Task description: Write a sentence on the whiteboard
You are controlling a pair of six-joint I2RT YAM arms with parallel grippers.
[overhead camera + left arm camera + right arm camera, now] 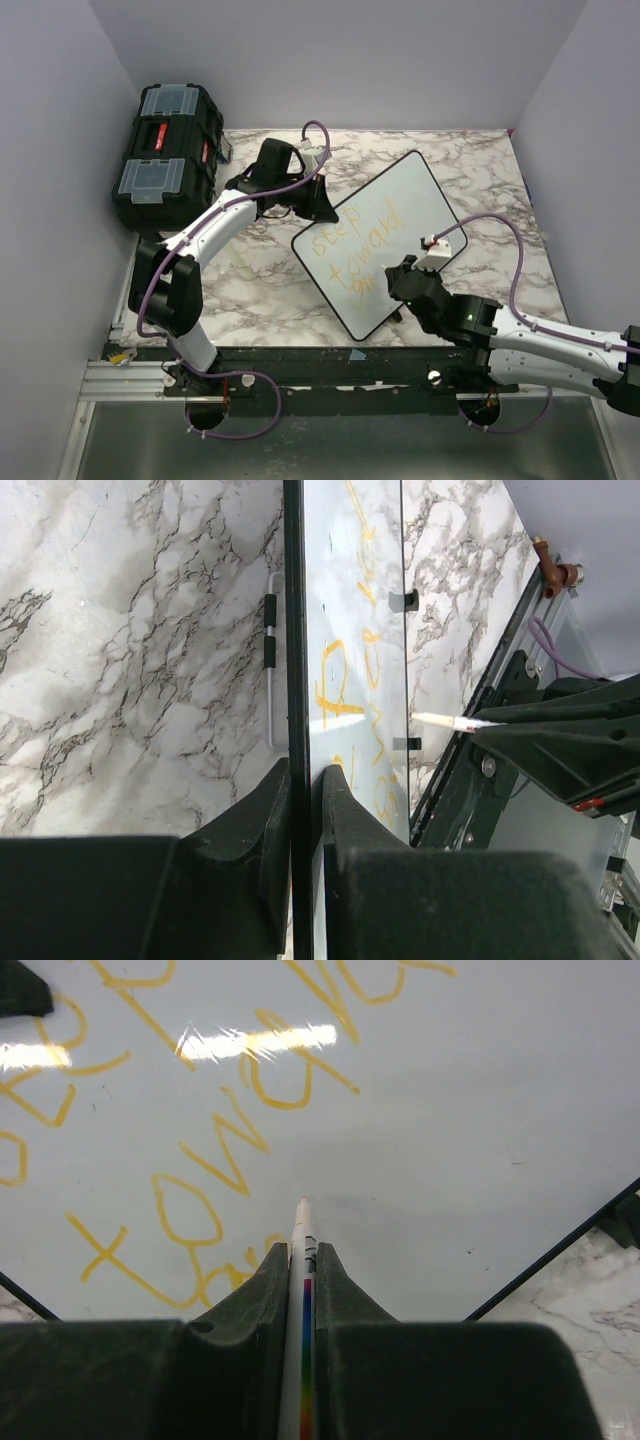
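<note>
right gripper (303, 1252) clamping marker (303, 1218) | tip pointing straight into whiteboard (480, 1110) | sentence (215, 1160) left of tip, blank bit right | left gripper (304, 770) pinching rim

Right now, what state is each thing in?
whiteboard, edge clamped by left gripper
left gripper, shut on the whiteboard
right gripper, shut on marker
marker, tip at the whiteboard
sentence, faint yellow-orange, about three lines
toolbox, closed
</note>
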